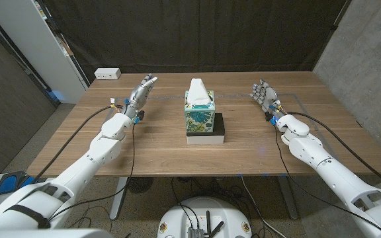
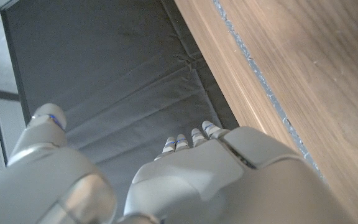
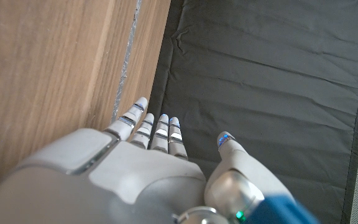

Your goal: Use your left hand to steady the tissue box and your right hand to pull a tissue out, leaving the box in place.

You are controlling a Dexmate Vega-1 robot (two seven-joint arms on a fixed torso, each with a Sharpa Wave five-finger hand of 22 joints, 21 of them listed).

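Observation:
The tissue box point(image 1: 200, 116), patterned in green and white, stands upright at the table's middle on a black-and-white base point(image 1: 207, 134). A white tissue point(image 1: 199, 88) sticks up from its top. My left hand point(image 1: 141, 92) is raised to the left of the box, well apart from it, fingers straight and holding nothing. My right hand point(image 1: 264, 94) stands to the right of the box at a similar distance, fingers spread, also empty. The left wrist view looks over the palm of the left hand point(image 2: 210, 180), and the right wrist view over the right hand point(image 3: 135, 168), both with fingers extended.
A white power strip point(image 1: 108, 73) lies at the table's point(image 1: 157, 145) far left corner. A dark curtain point(image 1: 197, 33) hangs behind the table. A white panel point(image 1: 38, 39) stands at the left, and a grey wall point(image 1: 369, 53) at the right.

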